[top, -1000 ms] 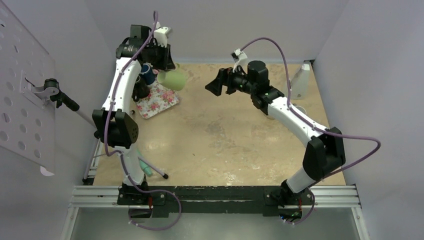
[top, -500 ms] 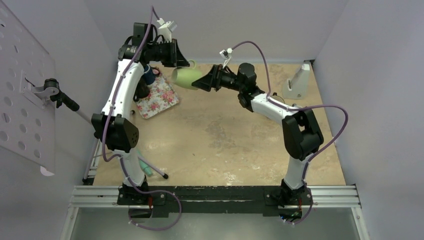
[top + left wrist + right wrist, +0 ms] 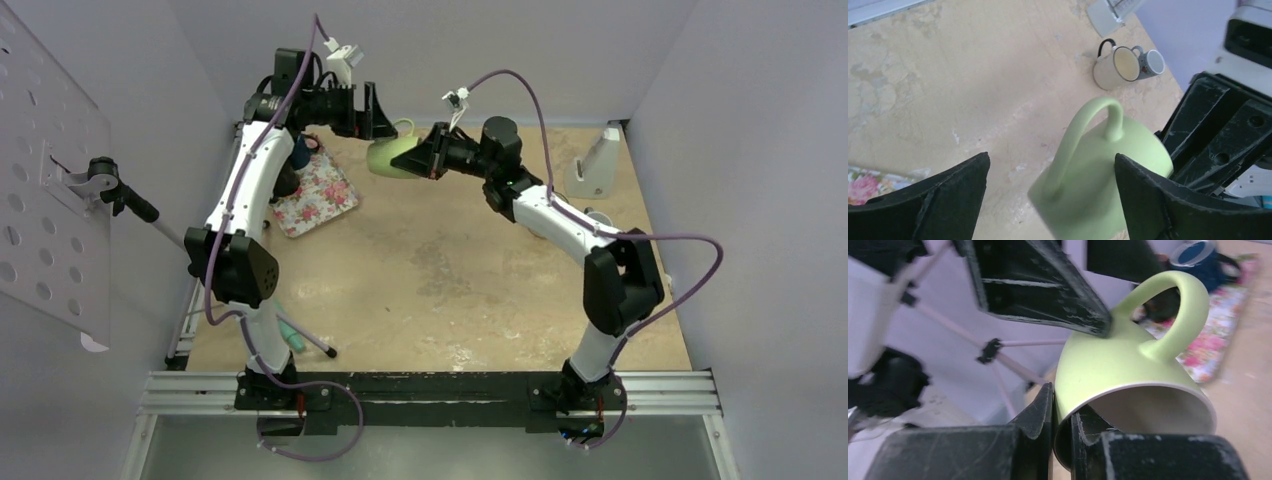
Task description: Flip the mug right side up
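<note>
The light green mug (image 3: 393,156) hangs in the air over the back of the table, lying on its side with its handle up and its mouth toward the right arm. My right gripper (image 3: 428,155) is shut on the mug's rim, one finger inside and one outside, as the right wrist view shows on the mug (image 3: 1118,360) at the gripper (image 3: 1062,400). My left gripper (image 3: 385,118) is open, its fingers spread on either side of the mug's base end without clamping it. The left wrist view shows the mug (image 3: 1098,170) between the wide fingers of the left gripper (image 3: 1050,159).
A floral mat (image 3: 320,195) with a dark blue mug (image 3: 297,150) lies at the back left. A cream mug (image 3: 1120,65) and a small patterned mug (image 3: 1153,60) stand at the right. A white stand (image 3: 598,160) sits in the back right corner; a pegboard (image 3: 40,200) is at left.
The left arm carried the mug rightward to meet the right gripper. The right gripper closed on the mug's rim, and the left gripper let go and opened wide.
</note>
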Tool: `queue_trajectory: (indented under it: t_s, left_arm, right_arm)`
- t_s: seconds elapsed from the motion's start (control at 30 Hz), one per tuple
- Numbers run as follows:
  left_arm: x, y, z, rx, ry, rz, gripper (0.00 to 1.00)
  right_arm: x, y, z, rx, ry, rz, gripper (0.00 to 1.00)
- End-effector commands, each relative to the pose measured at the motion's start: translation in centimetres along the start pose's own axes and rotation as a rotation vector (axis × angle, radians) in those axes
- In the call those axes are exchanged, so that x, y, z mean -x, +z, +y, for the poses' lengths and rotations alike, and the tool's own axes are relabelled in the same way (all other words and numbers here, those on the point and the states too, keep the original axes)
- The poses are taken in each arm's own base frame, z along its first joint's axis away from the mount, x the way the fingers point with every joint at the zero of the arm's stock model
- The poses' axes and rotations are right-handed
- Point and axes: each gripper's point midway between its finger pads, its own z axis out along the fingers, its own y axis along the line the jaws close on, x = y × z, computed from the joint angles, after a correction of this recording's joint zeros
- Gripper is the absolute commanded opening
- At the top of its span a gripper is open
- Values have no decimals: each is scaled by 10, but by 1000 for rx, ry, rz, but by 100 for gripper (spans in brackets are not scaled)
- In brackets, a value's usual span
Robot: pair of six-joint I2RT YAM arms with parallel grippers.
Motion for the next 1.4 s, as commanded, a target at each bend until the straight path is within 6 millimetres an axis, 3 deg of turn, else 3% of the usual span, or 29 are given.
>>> queue_trajectory:
  t_s: [0.0, 0.07, 0.2, 0.33, 0.5, 0.77, 0.93, 1.07, 1.2, 1.37]
  left_arm:
    - [15, -35, 7, 168, 125, -31, 100]
    - [16, -46, 28, 283, 170, -28, 100]
    - [14, -62, 59, 452, 260, 16, 100]
    - [1, -72, 82, 544, 293, 90, 100]
    - [-20, -80, 118, 665, 304, 197, 100]
    - [-44, -99, 160, 762, 274, 317, 100]
    - [-59, -111, 197, 836, 225, 382, 100]
    - [-64, -117, 227, 888, 127, 382, 100]
    - [-62, -128, 255, 986, 156, 414, 100]
    - [-72, -140, 260, 997, 122, 413, 100]
  right_arm:
    - [21, -41, -51, -480, -233, 15, 0]
    - [16, -74, -82, -719, -273, 84, 0]
    - [5, -132, -108, -1011, -350, 233, 0]
    - [-29, -174, -118, -1147, -337, 417, 0]
    - [-79, -206, -134, -1219, -259, 582, 0]
    - [-125, -220, -155, -1241, -175, 647, 0]
    - [-140, -226, -167, -1281, -143, 688, 0]
    - [-141, -227, -168, -1288, -133, 686, 20]
    - [-137, -227, -166, -1294, -136, 686, 35]
    - [-119, -228, -157, -1325, -159, 655, 47]
